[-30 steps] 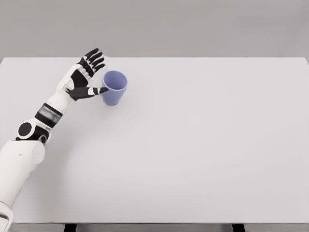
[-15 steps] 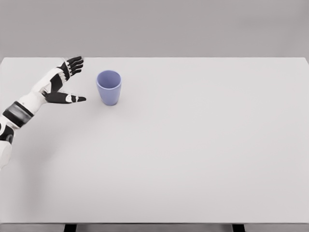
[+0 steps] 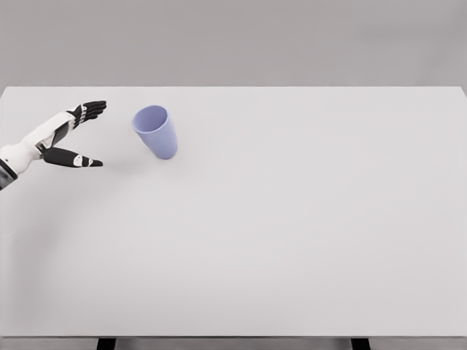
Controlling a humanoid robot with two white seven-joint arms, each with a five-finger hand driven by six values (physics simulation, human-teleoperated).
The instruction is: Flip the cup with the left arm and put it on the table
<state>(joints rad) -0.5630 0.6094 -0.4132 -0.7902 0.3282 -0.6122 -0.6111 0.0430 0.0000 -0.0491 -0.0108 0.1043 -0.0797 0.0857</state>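
Observation:
A lilac-blue cup (image 3: 157,131) stands mouth-up on the white table (image 3: 292,219) at the back left, leaning with its rim toward the left. My left hand (image 3: 93,135) is at the far left edge of the head view, a clear gap to the left of the cup. Its fingers are spread and its thumb points right, with nothing held. The right arm is not visible.
The table's far edge runs just behind the cup and the hand. Dark table legs (image 3: 106,343) show under the near edge.
My left hand let go of the cup's rim and drew back to the left. The cup shifted slightly left and now tilts its rim leftward.

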